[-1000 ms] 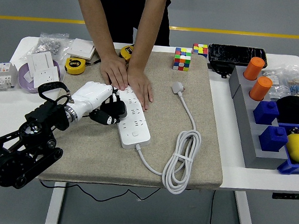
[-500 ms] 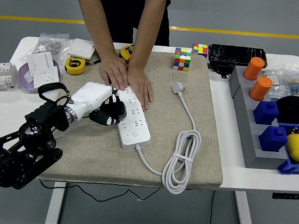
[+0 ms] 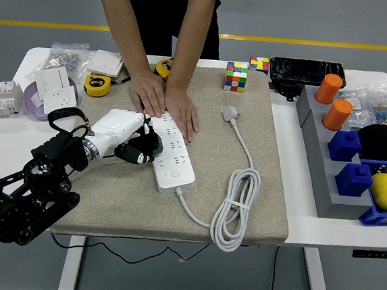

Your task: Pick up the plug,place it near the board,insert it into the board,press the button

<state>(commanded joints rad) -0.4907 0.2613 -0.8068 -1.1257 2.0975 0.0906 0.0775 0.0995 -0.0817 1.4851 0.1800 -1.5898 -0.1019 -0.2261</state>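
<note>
A white power strip (image 3: 172, 151) lies on the beige mat (image 3: 176, 184), its button near the front end. My left hand (image 3: 134, 140), white with dark fingers, is shut on a black plug (image 3: 145, 150) held against the strip's left edge. A person's two hands (image 3: 163, 102) press flat on the strip's far end. The strip's white cable (image 3: 237, 203) loops on the mat to its own white plug (image 3: 231, 114). My right hand is out of view.
Two Rubik's cubes (image 3: 236, 76) sit at the mat's far edge. Tape measures (image 3: 97, 85) and wall sockets (image 3: 53, 85) lie at the left. A grey rack with orange cylinders (image 3: 333, 103), blue blocks and a lemon (image 3: 386, 190) stands at the right.
My left hand with the black plug has shifted slightly down and left along the strip's edge. The person's hands stay put.
</note>
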